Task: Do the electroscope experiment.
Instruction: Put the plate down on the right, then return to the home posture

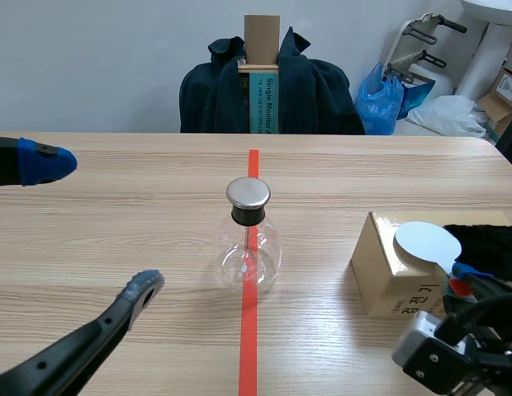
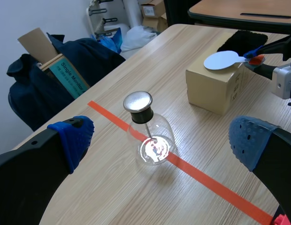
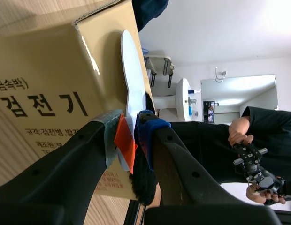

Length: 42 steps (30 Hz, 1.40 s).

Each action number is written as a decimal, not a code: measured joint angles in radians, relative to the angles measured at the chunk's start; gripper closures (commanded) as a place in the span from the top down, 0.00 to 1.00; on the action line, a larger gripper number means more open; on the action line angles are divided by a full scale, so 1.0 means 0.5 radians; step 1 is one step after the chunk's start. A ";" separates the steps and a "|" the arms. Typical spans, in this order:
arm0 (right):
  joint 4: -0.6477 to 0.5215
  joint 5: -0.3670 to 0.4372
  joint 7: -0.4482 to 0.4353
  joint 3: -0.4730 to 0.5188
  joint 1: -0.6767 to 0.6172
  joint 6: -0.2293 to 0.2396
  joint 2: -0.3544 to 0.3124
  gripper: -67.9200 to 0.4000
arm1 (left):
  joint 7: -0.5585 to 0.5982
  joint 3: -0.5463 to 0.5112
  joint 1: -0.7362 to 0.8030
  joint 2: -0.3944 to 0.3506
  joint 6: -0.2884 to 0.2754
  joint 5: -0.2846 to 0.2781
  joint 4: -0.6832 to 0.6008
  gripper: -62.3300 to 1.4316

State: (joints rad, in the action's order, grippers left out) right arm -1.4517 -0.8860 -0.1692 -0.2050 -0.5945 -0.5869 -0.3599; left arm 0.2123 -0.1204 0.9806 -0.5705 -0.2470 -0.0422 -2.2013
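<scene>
Desk point(image 1: 116, 247): pale wood, with one red tape line running down its middle.
Far edge: dark jacket point(image 1: 322, 91) draped over a chair.
Cardboard box point(image 1: 388, 276): stands on the desk to the right of the tape, well apart from the flask. A black cloth point(image 1: 487, 243) lies on top of it.
Left hand point(image 1: 95, 224): fingers spread wide, nothing between them. It hangs above the desk to the left of the tape. In the left wrist view the flask sits ahead, in the gap between the two blue pads, and neither pad touches it.
Flask point(image 1: 248, 252): clear glass with a round body, upright on the tape line at mid-desk. A thin rod runs down inside it from the neck.
White disc point(image 1: 427, 242): lies flat over the top of the box.
Right hand point(image 3: 129, 140): clamped on the disc's orange-red handle point(image 3: 124, 143), low beside the box's near right corner.
Cap point(image 1: 248, 193): round, grey metal, on a black collar at the flask's neck.
</scene>
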 measured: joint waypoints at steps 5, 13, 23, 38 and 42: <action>0.005 -0.001 -0.031 0.001 0.041 -0.001 0.009 0.14 | -0.015 0.000 0.000 0.000 0.000 0.001 0.001 0.99; 0.005 -0.003 -0.032 0.000 0.035 0.000 0.010 0.52 | -0.026 0.000 0.000 0.000 -0.002 0.058 0.002 0.99; 0.005 -0.149 0.171 0.002 0.008 -0.053 0.007 0.85 | -0.029 0.000 0.000 0.000 0.000 0.085 0.002 0.99; -0.045 0.385 -0.701 0.532 -0.529 -0.047 -0.235 0.85 | -0.012 0.000 0.000 0.000 0.000 0.047 0.002 0.99; -0.153 0.757 -0.937 0.838 -0.549 0.093 -0.234 0.84 | -0.013 0.000 0.000 0.000 -0.001 0.045 0.002 0.99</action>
State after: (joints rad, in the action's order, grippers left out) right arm -1.5280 -0.5076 -0.6376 0.2138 -0.8692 -0.5404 -0.4770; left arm 0.2058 -0.1204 0.9806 -0.5705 -0.2474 -0.0196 -2.2005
